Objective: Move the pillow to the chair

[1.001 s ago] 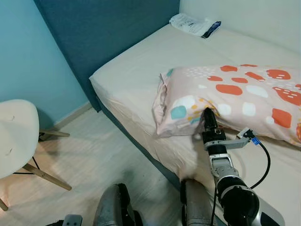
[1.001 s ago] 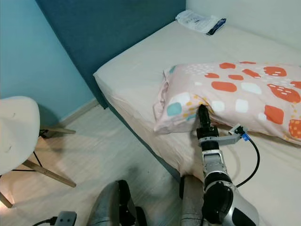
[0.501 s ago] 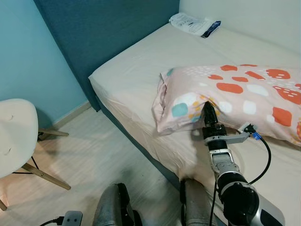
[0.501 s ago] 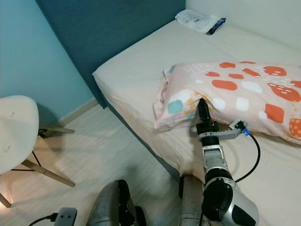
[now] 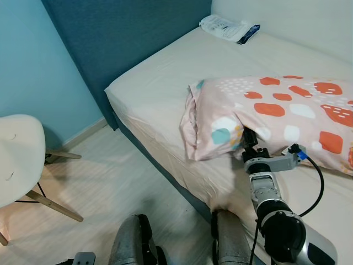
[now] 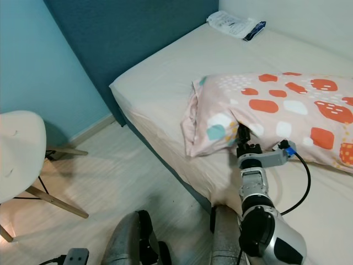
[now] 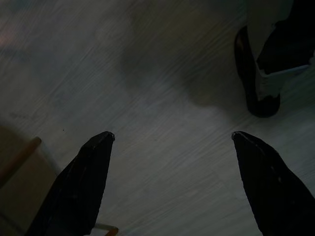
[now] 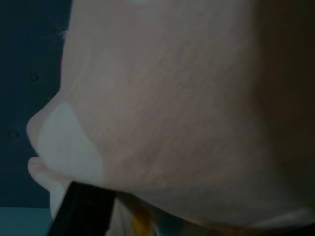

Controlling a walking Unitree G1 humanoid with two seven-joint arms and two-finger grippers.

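Note:
A pink pillow with orange, white and teal spots lies on the bed, its left end near the bed's edge. My right gripper is pushed into the pillow's near side, and the fabric folds over its fingertips. In the right wrist view the pillow fills the space between the fingers, and one black finger stands far out to the side, so the gripper is open. The white chair stands on the floor at the left, apart from the bed. My left gripper hangs open over the floor.
A blue headboard and a light blue wall lie beyond the chair. A white plastic package rests at the bed's far end. Pale wood floor runs between bed and chair. My own legs show at the bottom.
My right gripper has slid forward and to the right, deeper into the pillow's near side. The fabric now covers its fingertips and the pillow's left end has shifted slightly.

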